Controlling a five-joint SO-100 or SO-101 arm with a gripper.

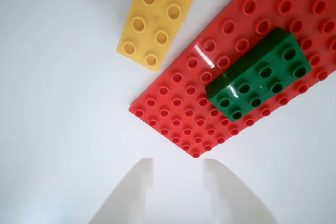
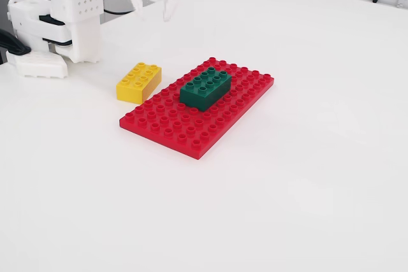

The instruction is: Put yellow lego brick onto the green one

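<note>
Above the white table [image 2: 306, 176], behind the red baseplate [image 2: 191, 133] in the fixed view, the white gripper [image 2: 153, 9] hangs with fingertips pointing down, jaws spread and holding nothing. The green one [image 2: 205, 87] sits studs-up on the baseplate's rear half, pressed onto its studs. The yellow lego brick [image 2: 139, 82] lies on the table just beside the baseplate's left rear edge, apart from the green brick; the wrist view shows both white fingers [image 1: 126, 198] clear of every brick.

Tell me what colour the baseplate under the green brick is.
Red: the baseplate under the green brick shows best in the fixed view.
</note>
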